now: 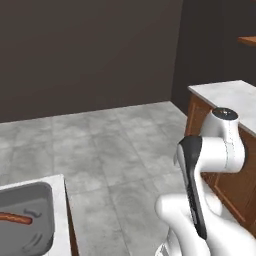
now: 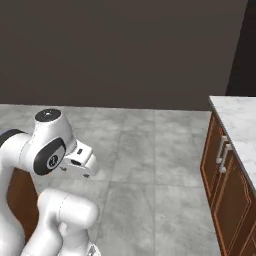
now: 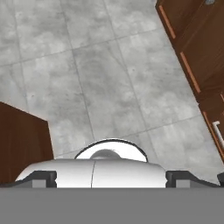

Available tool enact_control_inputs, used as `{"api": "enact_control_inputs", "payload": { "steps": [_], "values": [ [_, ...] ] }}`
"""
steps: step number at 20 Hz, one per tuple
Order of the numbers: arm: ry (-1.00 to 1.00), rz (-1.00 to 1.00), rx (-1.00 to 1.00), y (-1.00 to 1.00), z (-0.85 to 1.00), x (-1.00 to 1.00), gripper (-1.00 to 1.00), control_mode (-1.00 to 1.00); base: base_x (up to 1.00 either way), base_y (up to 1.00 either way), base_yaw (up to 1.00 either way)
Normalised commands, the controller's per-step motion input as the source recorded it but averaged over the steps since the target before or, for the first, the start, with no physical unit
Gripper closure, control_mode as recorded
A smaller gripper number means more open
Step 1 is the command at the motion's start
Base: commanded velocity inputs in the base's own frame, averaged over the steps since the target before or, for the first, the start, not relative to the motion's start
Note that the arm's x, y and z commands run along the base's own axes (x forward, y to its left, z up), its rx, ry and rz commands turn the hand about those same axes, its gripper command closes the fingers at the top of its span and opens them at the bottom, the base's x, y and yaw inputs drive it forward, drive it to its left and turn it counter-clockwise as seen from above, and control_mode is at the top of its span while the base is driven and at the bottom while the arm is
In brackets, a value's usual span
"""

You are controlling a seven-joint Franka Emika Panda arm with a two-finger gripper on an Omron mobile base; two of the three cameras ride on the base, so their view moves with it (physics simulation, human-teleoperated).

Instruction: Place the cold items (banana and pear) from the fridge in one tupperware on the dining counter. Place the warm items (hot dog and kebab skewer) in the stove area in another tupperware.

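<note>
Apparently the robot is between stations, with nothing in hand. The gripper [image 3: 111, 178] has its jaws spread wide and empty, looking down at grey floor tiles [image 3: 109, 78] between brown cabinets [image 3: 197, 52].

One grey tray [image 1: 25, 215] sits on a white counter [image 1: 60, 210] at the lower left of the left base view, with a reddish-brown stick-like item [image 1: 15, 218] lying in it, likely a warm item already placed; which one I cannot tell.

The arm [image 2: 47, 145] is folded close over the base, elbow high, hand tucked and pointing downward.

Next, I judge, the base must drive to whichever item remains and bring it within reach.
</note>
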Motion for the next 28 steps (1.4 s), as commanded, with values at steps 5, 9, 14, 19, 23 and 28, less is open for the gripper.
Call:
{"api": "enact_control_inputs", "payload": {
  "steps": [5, 9, 14, 19, 23, 28],
  "values": [
    [0.0, 0.0, 0.0, 0.0, 0.0, 0.0, -1.0, 1.0, 0.26, -1.0, -0.19],
    [0.0, 0.0, 0.0, 0.0, 0.0, 0.0, -1.0, 1.0, 0.42, -0.61, -0.16],
    [0.0, 0.0, 0.0, 0.0, 0.0, 0.0, -1.0, 1.0, 0.59, -0.08, -0.17],
    [0.0, 0.0, 0.0, 0.0, 0.0, 0.0, -1.0, 1.0, 0.64, -0.19, -0.18],
    [0.0, 0.0, 0.0, 0.0, 0.0, 0.0, -1.0, 1.0, 0.6, -0.68, -0.22],
    [0.0, 0.0, 0.0, 0.0, 0.0, 0.0, -1.0, 1.0, 0.59, -0.56, -0.21]
  ]
}}
